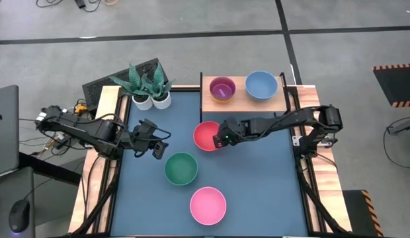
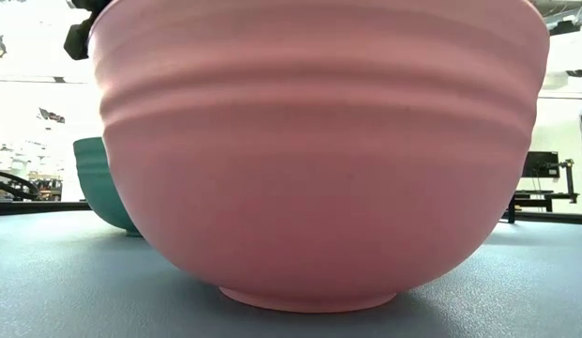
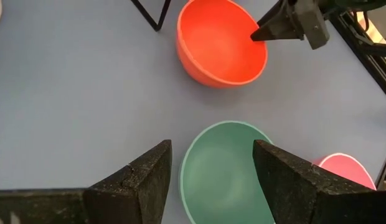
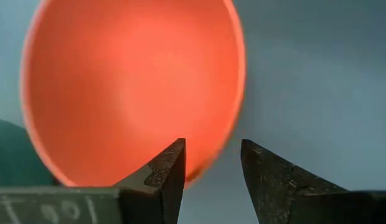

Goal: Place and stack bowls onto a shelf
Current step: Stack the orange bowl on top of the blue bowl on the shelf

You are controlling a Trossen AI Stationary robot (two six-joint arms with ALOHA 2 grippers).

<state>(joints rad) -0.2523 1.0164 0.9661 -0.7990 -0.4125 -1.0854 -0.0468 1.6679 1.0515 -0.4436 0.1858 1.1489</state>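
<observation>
A red-pink bowl [image 1: 207,135] stands upright on the blue table just in front of the light-wood shelf [image 1: 243,99]. On the shelf sit a purple bowl [image 1: 222,88] and a light blue bowl [image 1: 261,84]. My right gripper [image 4: 211,168] is open at the red-pink bowl's right rim [image 4: 233,124], with one finger over the inside and one outside. It touches nothing that I can see. A green bowl [image 1: 181,168] and a pink bowl [image 1: 208,205] stand nearer the front. My left gripper [image 3: 211,180] is open and empty, just left of the green bowl [image 3: 224,171].
Two white plant pots [image 1: 152,99] stand at the table's far left corner, beside the shelf. The pink bowl [image 2: 319,150] fills the low view, with the green bowl [image 2: 103,188] behind it. Wooden side rails [image 1: 110,132] run along both table sides.
</observation>
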